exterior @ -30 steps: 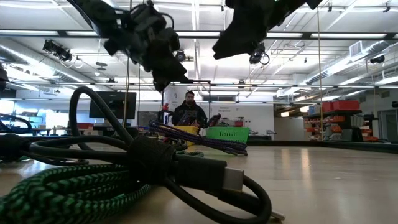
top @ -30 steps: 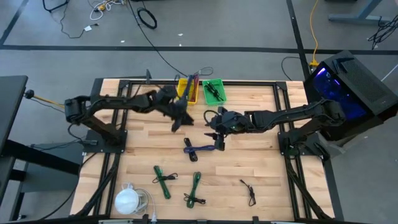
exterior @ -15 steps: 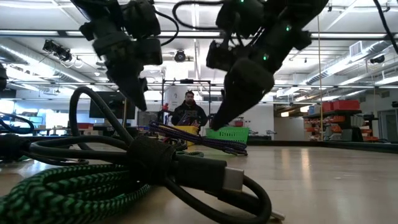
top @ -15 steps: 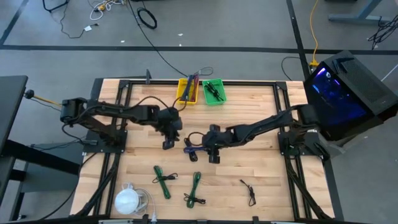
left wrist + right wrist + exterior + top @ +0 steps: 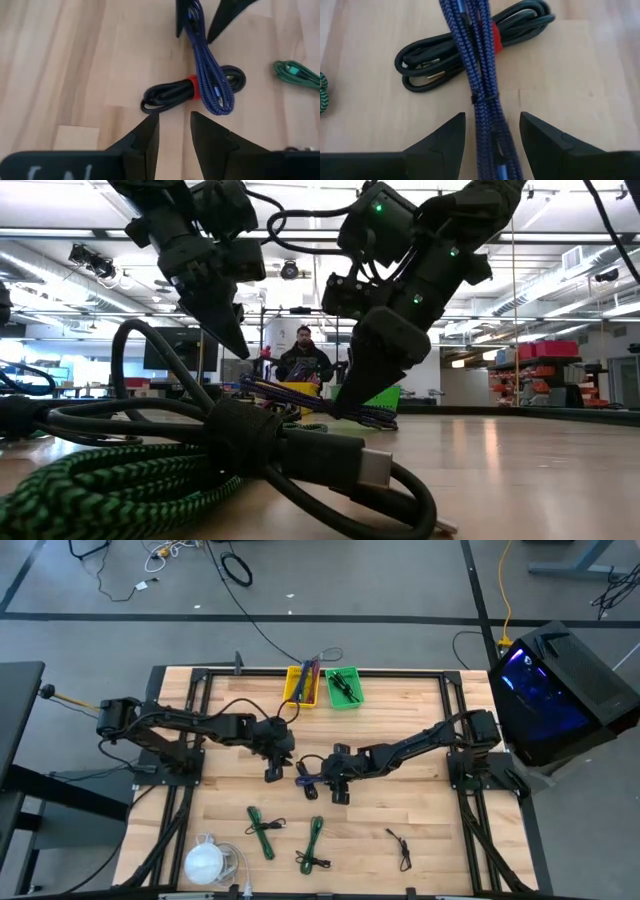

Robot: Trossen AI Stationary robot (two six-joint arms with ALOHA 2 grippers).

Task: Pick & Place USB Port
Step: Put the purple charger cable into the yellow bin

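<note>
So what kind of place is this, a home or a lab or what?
Most likely a robotics lab or workshop hall: two arms on a framed wooden table, sorting bins for cable bundles, loose cables on a concrete floor, and strip lights and ducts on an open ceiling.

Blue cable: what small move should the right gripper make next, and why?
Probably close. The right gripper is open, with one finger on each side of the blue cable, which lies across a black cable on the table. Closing should grip only the blue one.
</note>
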